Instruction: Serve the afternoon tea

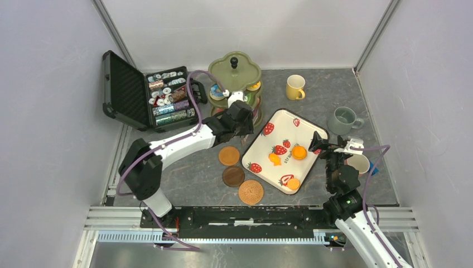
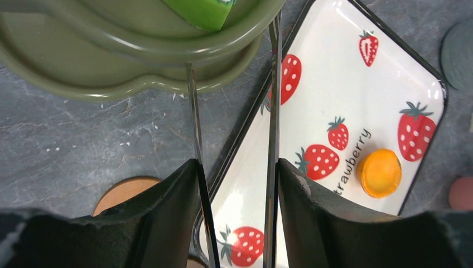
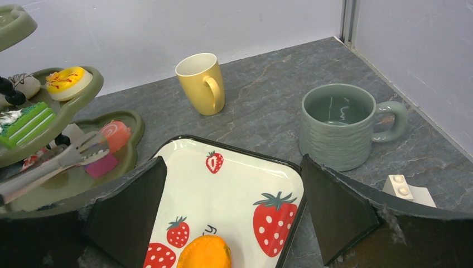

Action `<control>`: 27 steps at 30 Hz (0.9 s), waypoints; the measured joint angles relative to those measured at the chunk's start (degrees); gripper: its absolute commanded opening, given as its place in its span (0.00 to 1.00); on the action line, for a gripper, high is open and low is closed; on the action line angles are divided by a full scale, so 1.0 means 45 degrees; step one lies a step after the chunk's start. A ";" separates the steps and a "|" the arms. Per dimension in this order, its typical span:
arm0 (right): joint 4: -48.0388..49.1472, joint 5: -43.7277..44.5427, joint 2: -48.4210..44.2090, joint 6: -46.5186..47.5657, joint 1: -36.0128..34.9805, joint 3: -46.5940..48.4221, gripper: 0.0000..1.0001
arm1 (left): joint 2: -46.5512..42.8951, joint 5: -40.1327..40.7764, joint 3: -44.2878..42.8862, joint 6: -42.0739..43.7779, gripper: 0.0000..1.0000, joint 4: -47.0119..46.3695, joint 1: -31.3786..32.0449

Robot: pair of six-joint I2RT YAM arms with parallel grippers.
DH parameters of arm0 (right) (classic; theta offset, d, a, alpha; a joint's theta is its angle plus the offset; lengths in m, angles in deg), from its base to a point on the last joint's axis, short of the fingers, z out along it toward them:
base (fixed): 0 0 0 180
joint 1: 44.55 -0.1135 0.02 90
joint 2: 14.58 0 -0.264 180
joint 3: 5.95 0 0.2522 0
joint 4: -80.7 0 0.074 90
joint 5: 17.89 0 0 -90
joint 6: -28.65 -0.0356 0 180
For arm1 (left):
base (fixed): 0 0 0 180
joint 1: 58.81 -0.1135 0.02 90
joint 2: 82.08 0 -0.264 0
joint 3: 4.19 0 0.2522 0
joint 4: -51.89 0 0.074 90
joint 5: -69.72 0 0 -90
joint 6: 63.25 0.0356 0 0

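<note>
The olive-green three-tier stand (image 1: 234, 70) stands at the back and holds several toy cakes, among them a green slice (image 3: 25, 125) and a yellow donut (image 3: 68, 80). My left gripper (image 1: 244, 124) holds metal tongs (image 2: 273, 111). The tong blades are apart and empty, and their tips reach over the stand's lower tier (image 2: 111, 61). Three orange cakes (image 1: 299, 152) lie on the strawberry tray (image 1: 281, 134). My right gripper (image 3: 233, 167) is open and empty above the tray's right side. The yellow mug (image 1: 294, 87) and grey-green mug (image 1: 343, 119) stand at the back right. Three brown coasters (image 1: 233, 176) lie left of the tray.
An open black case of poker chips (image 1: 150, 97) sits at the back left. A mug with a pale inside (image 1: 358, 163) is half hidden behind my right arm. A small white block (image 3: 404, 190) lies near the grey-green mug. Walls close in on three sides.
</note>
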 measured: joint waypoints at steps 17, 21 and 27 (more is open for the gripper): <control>0.0000 -0.0005 0.0005 -0.0029 0.0000 0.0000 0.98 | -0.3755 -0.3152 0.2293 0.0107 0.57 0.0262 0.1744; 0.0000 0.0000 0.0010 -0.0029 0.0000 0.0000 0.98 | -0.3230 -0.3755 0.1933 0.0044 0.53 -0.0141 0.3133; -0.0005 0.0000 0.0010 -0.0029 0.0000 0.0000 0.98 | -0.1564 -0.4318 0.1559 -0.0622 0.53 -0.0962 0.3269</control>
